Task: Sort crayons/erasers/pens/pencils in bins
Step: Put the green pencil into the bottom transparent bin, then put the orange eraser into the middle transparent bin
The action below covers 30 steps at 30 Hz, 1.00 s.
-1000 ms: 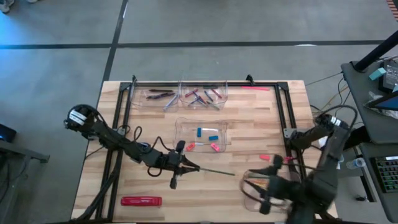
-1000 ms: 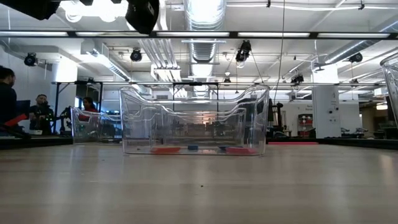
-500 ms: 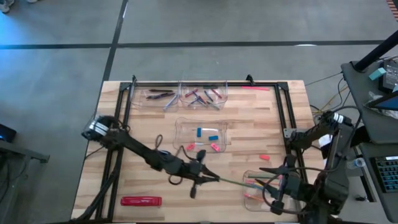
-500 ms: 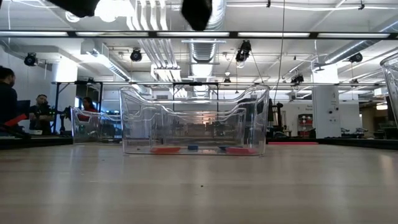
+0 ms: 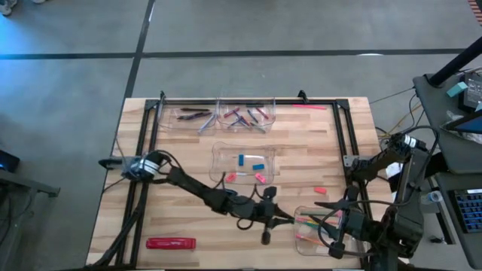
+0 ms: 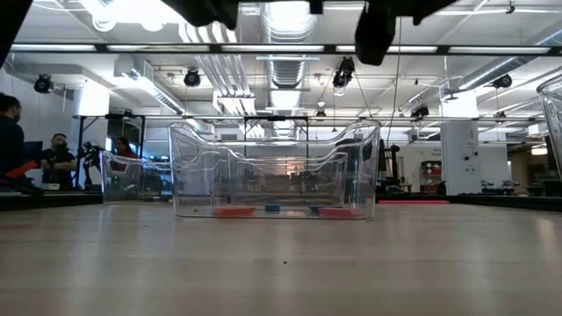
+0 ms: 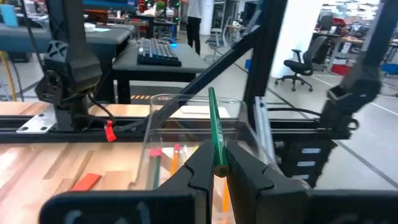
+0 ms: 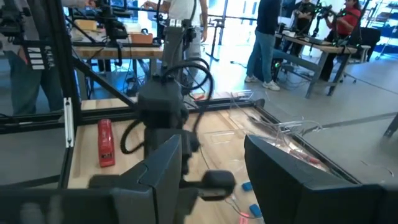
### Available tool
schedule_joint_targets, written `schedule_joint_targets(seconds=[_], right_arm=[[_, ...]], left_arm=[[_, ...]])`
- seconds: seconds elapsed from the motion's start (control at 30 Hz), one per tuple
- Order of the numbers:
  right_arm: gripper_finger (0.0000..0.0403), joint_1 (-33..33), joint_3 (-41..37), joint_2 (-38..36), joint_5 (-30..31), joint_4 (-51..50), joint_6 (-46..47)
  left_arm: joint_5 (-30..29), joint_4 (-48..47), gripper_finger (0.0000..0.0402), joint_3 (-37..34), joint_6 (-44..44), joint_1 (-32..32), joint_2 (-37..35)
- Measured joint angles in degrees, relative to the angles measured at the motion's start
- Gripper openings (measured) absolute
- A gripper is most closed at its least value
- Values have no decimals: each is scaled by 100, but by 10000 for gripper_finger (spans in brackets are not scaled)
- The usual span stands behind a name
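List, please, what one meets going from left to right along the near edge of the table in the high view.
Red flat pack → left pincer, shut on the green pencil → clear bin with pencils in it → right pincer.

A robotics lab: exposed ceiling ducts (image 6: 285, 61), workbenches (image 8: 314, 61), an office chair (image 7: 300, 62).

The pencil (image 7: 214, 140) was green, the erasers (image 5: 248, 161) were blue and pink, the flat pack (image 5: 171, 243) was red, and the bins (image 6: 274, 171) were clear.

erasers (image 5: 249, 167) in mid bin (image 5: 218, 154), pencils (image 5: 312, 223) in near-right bin (image 5: 297, 242)
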Motion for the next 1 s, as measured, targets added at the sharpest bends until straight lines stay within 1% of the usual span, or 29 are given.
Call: schedule_joint_targets(seconds=[0.2, 0.3, 0.43, 0.63, 0.73, 0.83, 0.9, 1.0], right_arm=[[167, 0, 0, 0, -10, 7, -2], [167, -1, 0, 0, -10, 4, -27], [167, -13, 0, 0, -15, 0, -43], [167, -13, 0, 2, -26, 0, -43], [167, -13, 0, 2, -48, 0, -43], [167, -13, -1, 2, -78, -3, -40], [167, -31, -29, 2, -246, -1, 58], [165, -219, -44, 4, -895, -50, 365]], left_arm=[[33, 32, 15, 341, -135, 137, 340], [90, 7, 30, 385, -135, 152, 399], [99, 39, 72, 412, -135, 150, 419], [101, 37, 146, 413, -135, 148, 421], [178, -8, 174, 393, -134, 147, 392], [510, -127, 187, 314, -133, 144, 154], [785, -208, 188, 223, -131, 140, -139], [956, -583, 182, -145, -86, 87, -793]])
